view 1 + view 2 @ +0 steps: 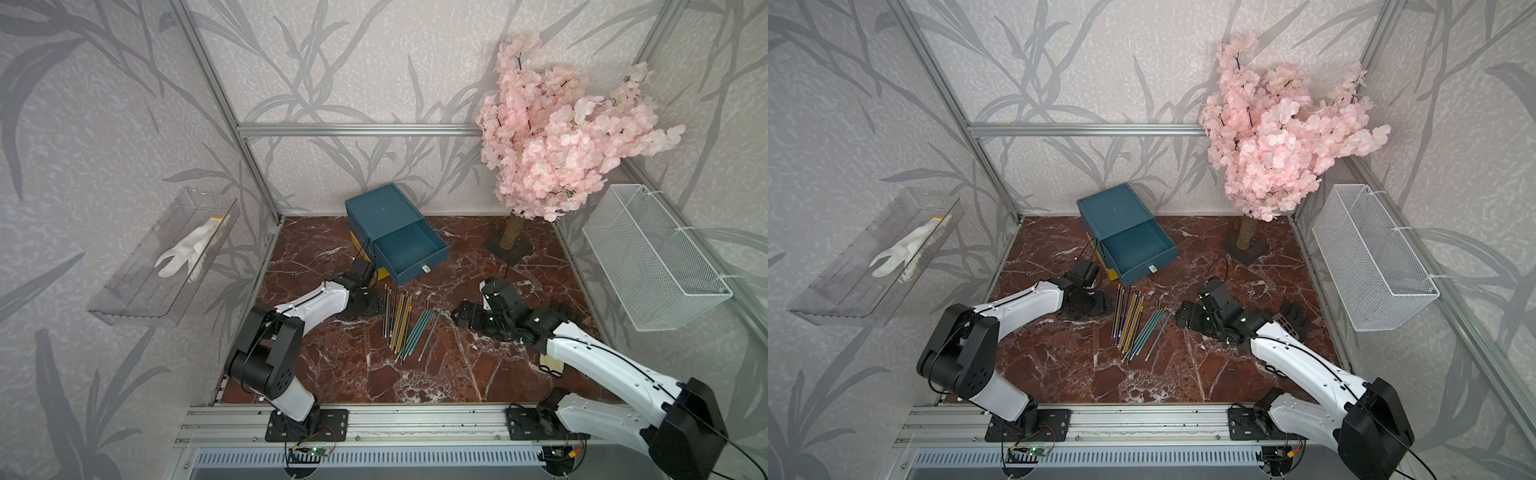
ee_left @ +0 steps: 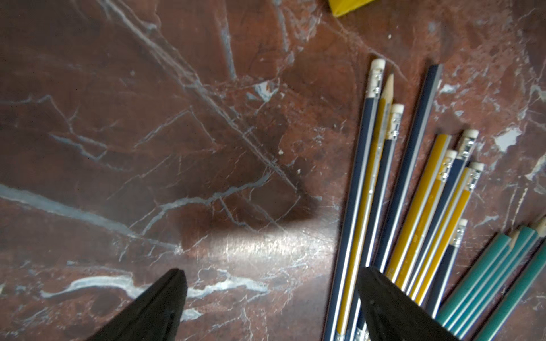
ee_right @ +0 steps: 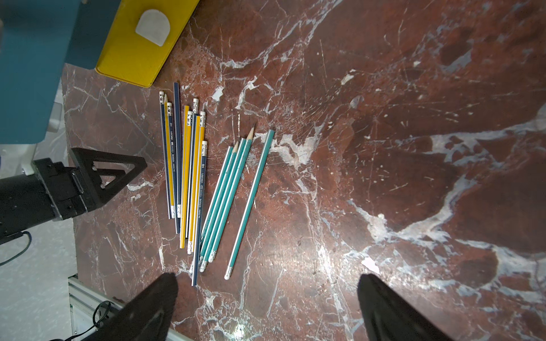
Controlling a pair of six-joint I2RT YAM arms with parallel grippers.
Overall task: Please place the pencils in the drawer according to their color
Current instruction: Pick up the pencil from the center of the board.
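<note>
While both arms reach in low over the red-brown marble tabletop [image 1: 457, 374], the pencils [image 1: 400, 323] lie flat btwn the two grippers, just in front of the drawer [image 1: 384, 214].

Left gripper [image 1: 376, 306]: jaws wide apart, nothing held. It sits just beside the navy/yellow bunch [image 3: 184, 165], on that bunch's left. In the left wrist view one black finger [image 2: 393, 307] overlaps the bunch's near ends; contact, can't tell.

Next over, a cluster of teal pencils [image 3: 226, 195] lies packed side by side, then a lone teal pencil [image 3: 251, 200] just apart on the same slant.

Right gripper [image 1: 459, 316]: jaws spread wide too, empty, near the lone teal pencil but clear of it.

Materials, same order:
- Clear plastic tray [image 1: 137, 291] on the left wall, w/ a limp white glove [image 1: 187, 253] in it.
- Drawer: boxy matte plastic. A teal tier [image 1: 409, 251] is pulled out toward the pencils w/ a white pull tab [image 1: 426, 269]; the yellow tier [image 3: 139, 44] shows under it.
- Pencils: thin straight sticks w/ pale stripes, metal ferrules, white erasers; some ends sharpened to bare wood.
- Pink blossom tree [image 1: 552, 137], rough trunk.
- White wire mesh basket [image 1: 652, 257] on the right wall.
</note>
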